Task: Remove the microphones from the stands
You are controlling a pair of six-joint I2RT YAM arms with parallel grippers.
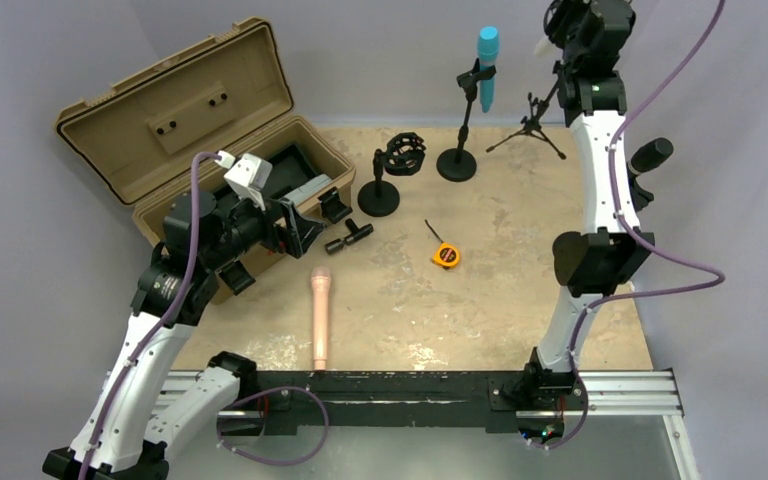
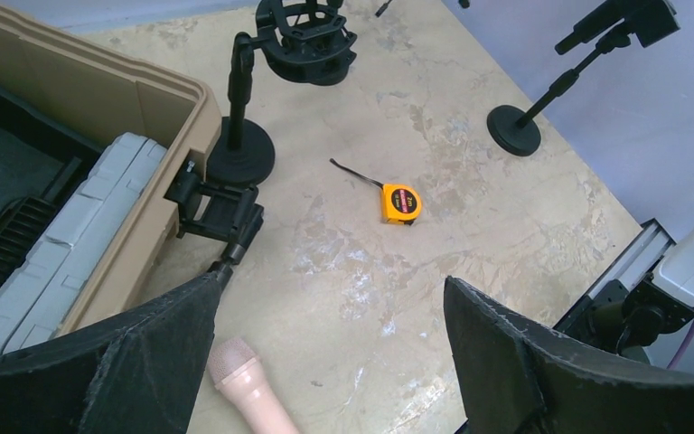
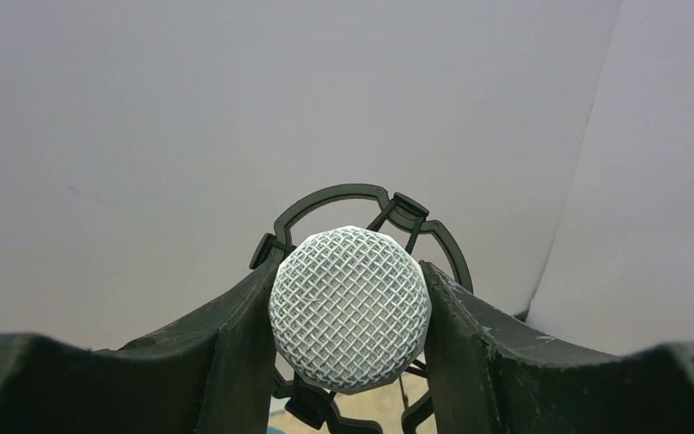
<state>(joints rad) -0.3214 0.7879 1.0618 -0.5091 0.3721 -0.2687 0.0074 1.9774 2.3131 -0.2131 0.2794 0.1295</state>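
A microphone with a silver mesh head (image 3: 351, 307) fills the middle of the right wrist view, seated in the black ring mount (image 3: 330, 194) of its stand. My right gripper (image 3: 351, 265) is shut on that head, a finger pressed against each side. In the top view this gripper (image 1: 568, 45) is high at the back right, above a small tripod stand (image 1: 530, 125), and hides most of the microphone. My left gripper (image 2: 332, 278) is open and empty over the table beside the toolbox, with a pink microphone (image 2: 246, 389) lying below it.
An open tan toolbox (image 1: 160, 110) stands at the back left. A blue microphone (image 1: 487, 65) is clipped on a round-base stand, with an empty shock-mount stand (image 1: 398, 160) beside it. An orange tape measure (image 1: 446, 255) and a black clip (image 1: 350, 237) lie mid-table.
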